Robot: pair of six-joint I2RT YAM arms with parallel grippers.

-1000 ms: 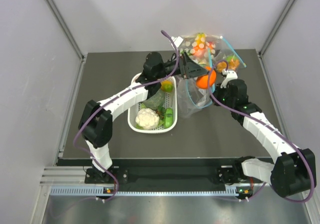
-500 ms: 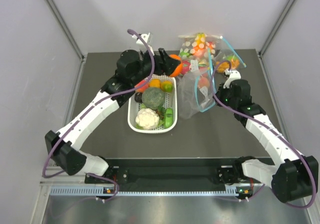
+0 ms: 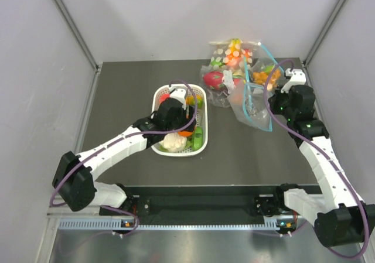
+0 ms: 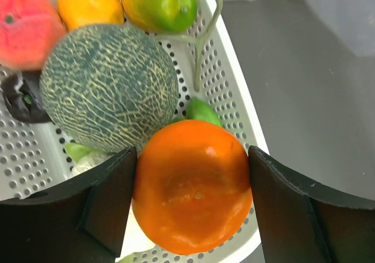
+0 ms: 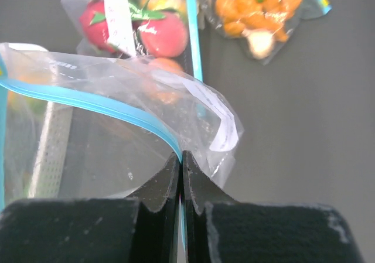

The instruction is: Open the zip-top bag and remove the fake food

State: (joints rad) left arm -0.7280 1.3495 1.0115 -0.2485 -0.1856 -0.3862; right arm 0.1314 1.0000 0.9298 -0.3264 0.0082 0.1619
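The left fingers [image 4: 108, 201] grip the orange fruit [image 4: 193, 187] just over the white basket [image 4: 231, 108], while the right fingers [image 5: 157, 194] pinch the zip-top bag [image 5: 111, 152] by its blue strip [image 5: 88, 102] above the desk [image 3: 246, 157].

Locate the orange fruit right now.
In the left wrist view, the orange fruit is clamped in the left claw over the white basket, just beside the netted melon.

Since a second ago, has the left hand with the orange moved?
Yes. The left hand has come left and nearer, from right of the white basket to over it, shut on the orange fruit.
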